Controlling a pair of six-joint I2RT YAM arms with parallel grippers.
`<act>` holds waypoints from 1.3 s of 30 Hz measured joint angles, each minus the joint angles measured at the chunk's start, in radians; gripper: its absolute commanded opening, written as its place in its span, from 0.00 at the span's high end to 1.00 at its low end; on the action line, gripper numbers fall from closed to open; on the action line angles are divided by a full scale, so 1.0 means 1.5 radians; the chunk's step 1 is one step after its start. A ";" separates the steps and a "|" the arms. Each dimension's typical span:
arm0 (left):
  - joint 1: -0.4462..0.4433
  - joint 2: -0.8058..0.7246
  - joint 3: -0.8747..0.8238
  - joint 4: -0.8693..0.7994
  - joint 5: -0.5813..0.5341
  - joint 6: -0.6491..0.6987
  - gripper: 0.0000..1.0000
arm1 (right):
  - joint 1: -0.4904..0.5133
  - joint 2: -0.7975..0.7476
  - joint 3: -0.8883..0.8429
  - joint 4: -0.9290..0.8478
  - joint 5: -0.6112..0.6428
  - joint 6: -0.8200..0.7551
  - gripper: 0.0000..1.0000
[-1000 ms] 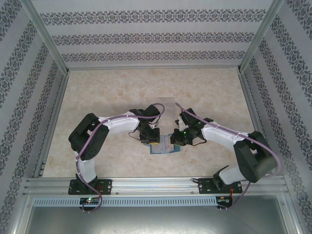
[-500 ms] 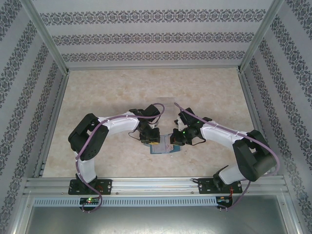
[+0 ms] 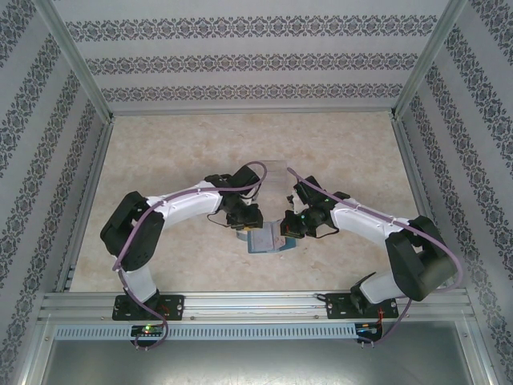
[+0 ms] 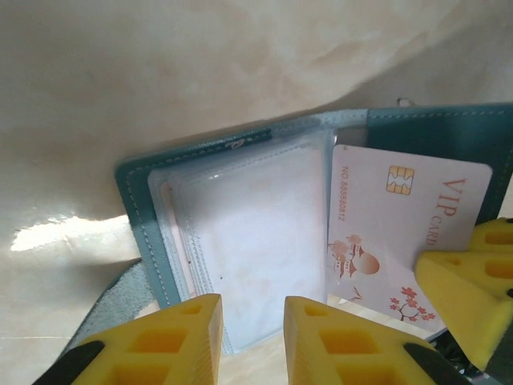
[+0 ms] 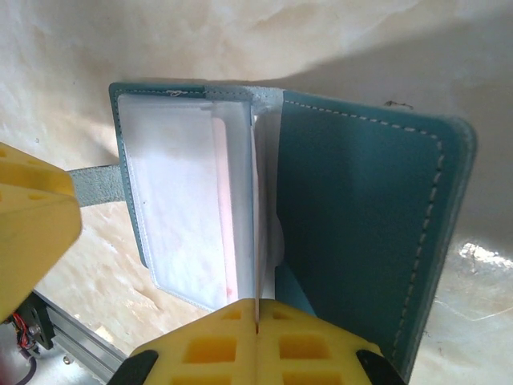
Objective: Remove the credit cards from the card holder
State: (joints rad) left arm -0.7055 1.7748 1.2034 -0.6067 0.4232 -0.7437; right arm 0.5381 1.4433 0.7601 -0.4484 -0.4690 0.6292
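Left fingers [image 4: 172,337] had just eased apart over the open teal-blue folding card holder [image 4: 136,200]. Right fingers [image 5: 304,341] had clamped the white VIP credit card [image 4: 401,224] jutting from its right side, seemingly ready to pull it out.

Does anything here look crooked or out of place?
Yes: a white VIP card lies tilted and partly out of the open wallet. Its corner is pinched by the right gripper.

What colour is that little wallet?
The card holder is teal-blue with pale stitching; clearest in the right wrist view.
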 measured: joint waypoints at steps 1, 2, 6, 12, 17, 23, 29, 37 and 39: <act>0.004 -0.005 -0.001 0.000 -0.004 0.000 0.73 | 0.002 -0.002 0.003 -0.007 0.005 -0.001 1.00; 0.007 -0.011 -0.003 0.001 -0.007 0.000 0.72 | 0.002 -0.004 0.006 -0.012 0.008 -0.003 1.00; 0.023 -0.038 -0.024 0.009 -0.012 -0.001 0.72 | 0.002 -0.021 0.033 -0.044 0.037 -0.026 1.00; 0.048 -0.065 -0.055 0.014 -0.014 -0.001 0.72 | 0.002 -0.027 0.093 -0.087 0.083 -0.108 1.00; 0.071 -0.081 -0.085 0.022 -0.017 0.000 0.72 | 0.002 0.013 0.165 -0.128 0.101 -0.249 1.00; 0.102 -0.108 -0.125 0.028 -0.019 0.000 0.72 | -0.003 0.106 0.266 -0.178 0.118 -0.462 1.00; 0.125 -0.135 -0.160 0.034 -0.019 0.000 0.73 | -0.023 0.168 0.377 -0.238 0.141 -0.651 1.00; 0.154 -0.161 -0.197 0.036 -0.019 0.000 0.73 | -0.026 0.246 0.532 -0.333 0.181 -0.876 1.00; 0.162 -0.173 -0.209 0.036 -0.019 0.000 0.73 | -0.026 0.274 0.577 -0.356 0.195 -0.920 1.00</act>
State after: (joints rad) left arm -0.4625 1.5158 0.8894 -0.5526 0.3946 -0.7437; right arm 0.4988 1.8542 1.6260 -0.9829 -0.1772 -0.7509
